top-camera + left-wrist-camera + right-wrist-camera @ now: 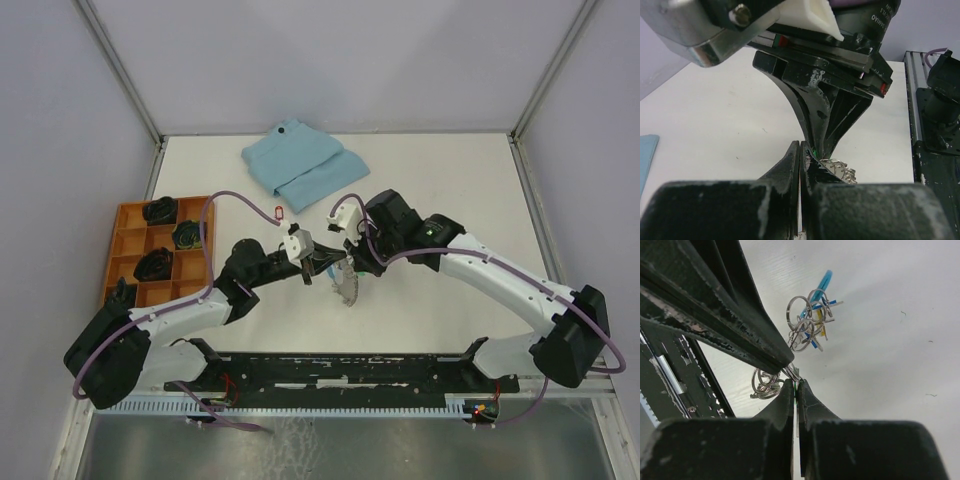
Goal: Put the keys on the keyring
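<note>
Silver rings of the keyring (807,322) dangle above the table (890,340) where my hands meet. My left hand (800,150) pinches it; my right hand (796,390) is closed on what looks like the green-tagged key (797,384). Pulling apart could drop both.

The left gripper (800,162) and right gripper (796,390) meet tip to tip above the keyring (346,288); you cannot pass between them. The blue cloth (305,165) occupies the far centre, and the orange tray (118,240) the left edge. You have bare table (460,180) at far right.
</note>
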